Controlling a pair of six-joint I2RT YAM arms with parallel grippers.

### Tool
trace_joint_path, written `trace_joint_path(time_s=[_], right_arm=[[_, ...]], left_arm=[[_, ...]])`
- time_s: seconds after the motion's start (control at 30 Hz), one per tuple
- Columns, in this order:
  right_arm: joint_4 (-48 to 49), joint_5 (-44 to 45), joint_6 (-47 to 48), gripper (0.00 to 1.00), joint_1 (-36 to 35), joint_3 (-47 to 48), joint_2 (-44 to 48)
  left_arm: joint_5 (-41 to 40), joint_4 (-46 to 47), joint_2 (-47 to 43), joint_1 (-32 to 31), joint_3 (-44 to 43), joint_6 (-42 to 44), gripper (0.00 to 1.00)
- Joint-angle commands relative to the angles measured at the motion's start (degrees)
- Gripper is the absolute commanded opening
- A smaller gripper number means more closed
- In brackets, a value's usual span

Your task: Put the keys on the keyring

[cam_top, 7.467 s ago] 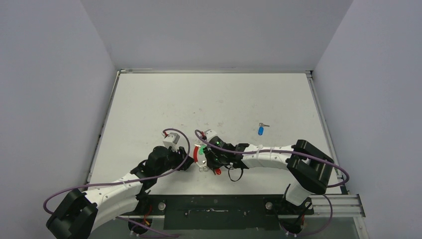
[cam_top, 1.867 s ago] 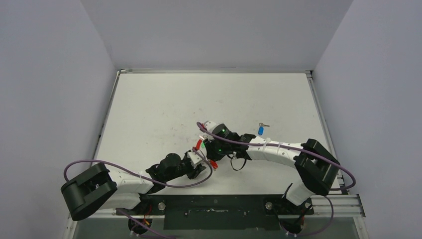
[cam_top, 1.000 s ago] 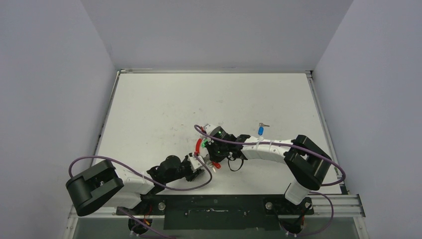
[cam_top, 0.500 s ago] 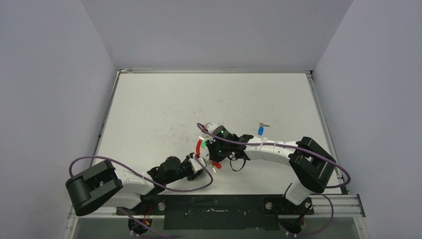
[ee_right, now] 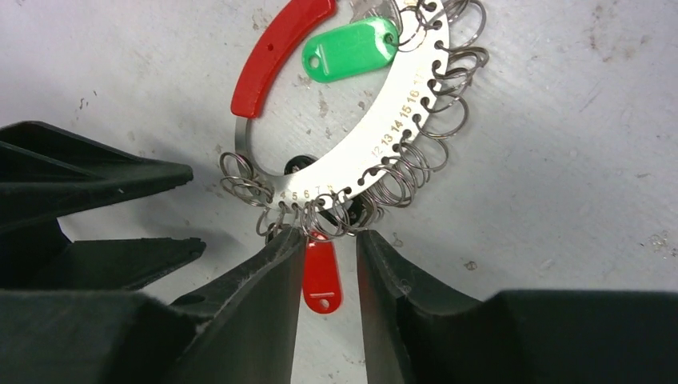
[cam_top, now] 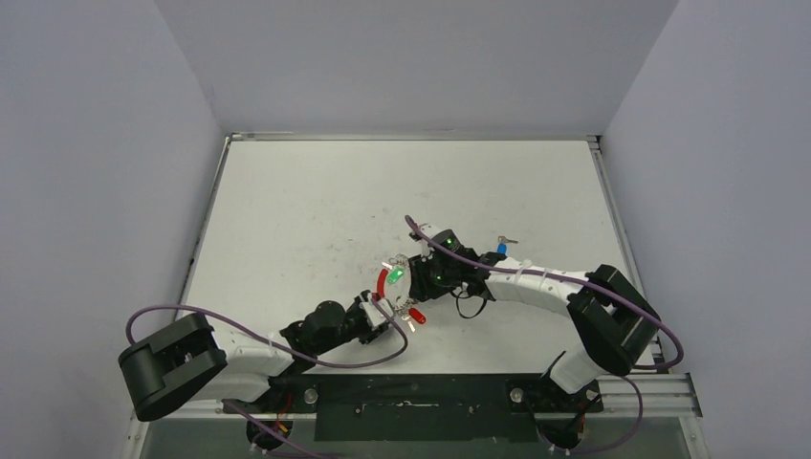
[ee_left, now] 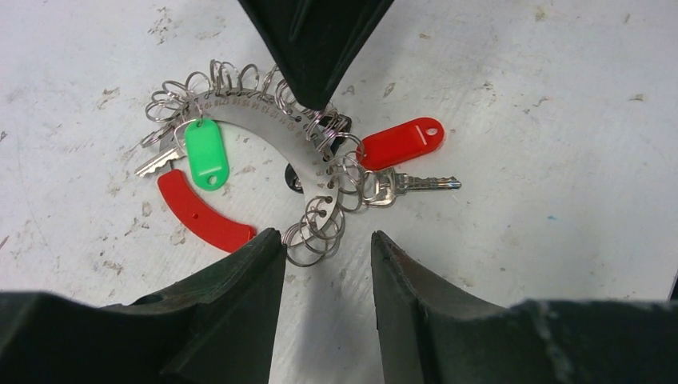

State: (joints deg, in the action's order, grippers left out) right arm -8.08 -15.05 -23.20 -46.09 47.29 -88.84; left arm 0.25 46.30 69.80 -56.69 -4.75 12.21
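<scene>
The keyring (ee_left: pixel 272 128) is a silvery arc plate with several small split rings and a red curved section (ee_left: pixel 204 214). It lies flat on the table in the top view (cam_top: pixel 383 280) and in the right wrist view (ee_right: pixel 384 136). The green key (ee_left: pixel 206 152) hangs on one of its rings. The blue key (cam_top: pixel 501 250) lies alone beside the right forearm. My left gripper (ee_left: pixel 326 240) is open, with the ring's end between its fingertips. My right gripper (ee_right: pixel 329 236) is narrowly open, its tips at the rings on the opposite side.
A red-headed key (ee_left: pixel 400 142) hangs on the keyring and shows between my right fingers (ee_right: pixel 321 276). Purple cables (cam_top: pixel 316 356) loop over both arms. The table's side rails (cam_top: pixel 612 220) and grey walls bound the space.
My right arm has moved toward the far side of the table, its wrist now nearer the blue key. The keyring and my left gripper have stayed about where they were.
</scene>
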Motion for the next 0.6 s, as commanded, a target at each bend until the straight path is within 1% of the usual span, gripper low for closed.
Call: trace_joint_path(time_s=[0.0,0.13,0.23,0.33,0.4,0.47,0.57], right_arm=[[3.4,-0.4,-2.5,0.36,2.8,-0.8,2.4],[3.8,-0.4,-3.1,0.53,5.8,-0.2,1.2],[4.0,-1.4,-2.7,0.57,6.8,1.3,-1.6],[4.8,-3.2,-2.9,0.56,7.0,2.4,-4.3],[5.7,-4.7,-3.5,0.54,6.9,2.6,-5.7],[6.4,-5.9,-4.0,0.49,6.7,2.5,-6.5],[7.6,-7.8,-5.1,0.40,5.9,1.8,-7.2]], left_arm=[[-4.2,-1.5,-2.4,-0.4,-0.7,-4.1,0.43],[-7.1,-7.9,-5.1,-0.2,-2.8,-8.6,0.47],[-8.6,-12.3,-6.7,0.2,-4.2,-11.6,0.50],[-9.0,-14.8,-8.2,1.4,-4.8,-15.2,0.51],[-8.1,-15.7,-9.1,2.4,-4.8,-17.5,0.52],[-7.1,-16.1,-10.0,3.6,-4.4,-19.0,0.52],[-5.3,-16.2,-11.3,5.4,-3.6,-20.9,0.52]])
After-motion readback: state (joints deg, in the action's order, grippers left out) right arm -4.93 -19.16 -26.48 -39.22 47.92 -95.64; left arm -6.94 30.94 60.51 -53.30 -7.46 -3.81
